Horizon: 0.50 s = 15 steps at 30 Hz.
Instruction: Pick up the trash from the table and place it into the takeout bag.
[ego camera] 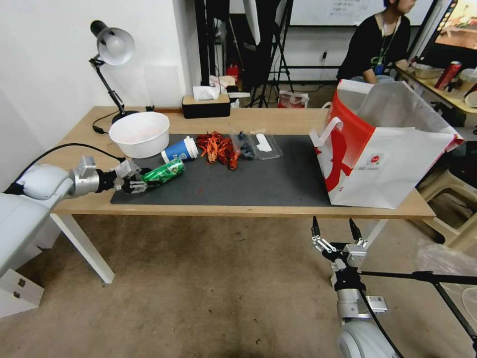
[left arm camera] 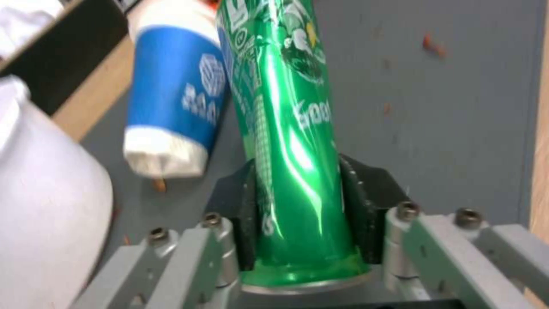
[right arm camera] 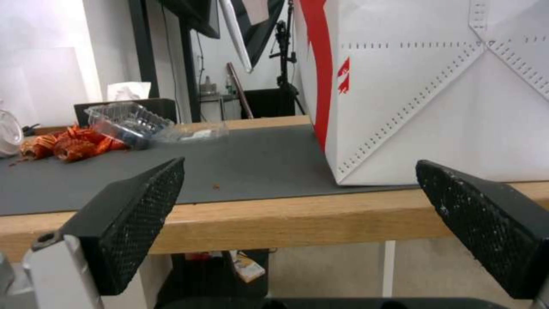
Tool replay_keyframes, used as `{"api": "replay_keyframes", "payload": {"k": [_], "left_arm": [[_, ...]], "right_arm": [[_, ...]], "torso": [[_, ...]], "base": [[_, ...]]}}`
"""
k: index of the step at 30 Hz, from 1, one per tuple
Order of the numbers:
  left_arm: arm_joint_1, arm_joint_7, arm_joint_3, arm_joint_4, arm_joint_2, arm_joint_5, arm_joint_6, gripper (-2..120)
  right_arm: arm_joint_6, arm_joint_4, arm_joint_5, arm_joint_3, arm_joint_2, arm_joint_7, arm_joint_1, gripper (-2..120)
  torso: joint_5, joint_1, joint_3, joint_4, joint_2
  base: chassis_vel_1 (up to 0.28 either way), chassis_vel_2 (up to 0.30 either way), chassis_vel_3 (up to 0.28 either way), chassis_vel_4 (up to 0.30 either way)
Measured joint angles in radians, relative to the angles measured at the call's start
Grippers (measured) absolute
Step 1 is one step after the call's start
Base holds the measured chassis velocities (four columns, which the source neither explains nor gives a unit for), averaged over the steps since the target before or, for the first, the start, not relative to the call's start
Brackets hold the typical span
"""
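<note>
Nearest the robot, the right gripper [ego camera: 334,233] hangs below and in front of the table's front edge, its jaws spread wide and holding nothing; from its wrist camera the two black pads [right arm camera: 137,214] frame the table [right arm camera: 274,219] edge and the white wall of the takeout bag [right arm camera: 446,107] beyond. Further in, at the left end of the dark grey mat [ego camera: 268,186], the left gripper [ego camera: 133,180] has its jaws pinched on the base end of the green drink can [ego camera: 164,171]; the wrist view shows the can [left arm camera: 286,141] squeezed between both pads, lying low over the mat, and I cannot tell whether it has left the surface. Just beside it lies the blue paper cup [ego camera: 180,149] on its side, touching or nearly touching the can. Past that sit a heap of red crayfish shells [ego camera: 217,147] and a clear plastic tray [ego camera: 256,145], both on the mat, with a white bowl [ego camera: 139,133] off the mat's left corner. The bag [ego camera: 382,149] stands open at the right end of the table, well apart from the can, and nothing can be seen inside it from here. Judged from this, the task is at its start: one item gripped but not yet carried across, and the cup, shells and tray all left to clear.
</note>
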Motion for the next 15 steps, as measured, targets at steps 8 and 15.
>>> {"api": "replay_keyframes", "payload": {"k": [8, 15], "left_arm": [[-0.023, -0.004, 0.001, -0.056, 0.003, -0.077, 0.014, 12], [-0.041, -0.017, 0.013, -0.102, -0.006, -0.143, 0.030, 0]], "right_arm": [[0.000, 0.003, -0.005, -0.003, 0.001, 0.001, -0.001, 100], [-0.001, 0.008, -0.006, -0.003, -0.001, 0.002, -0.003, 100]], "torso": [[0.0002, 0.000, 0.000, 0.0000, 0.000], [0.0001, 0.000, 0.000, 0.0000, 0.000]], "base": [[0.000, 0.000, 0.000, 0.000], [0.000, 0.000, 0.000, 0.000]]}}
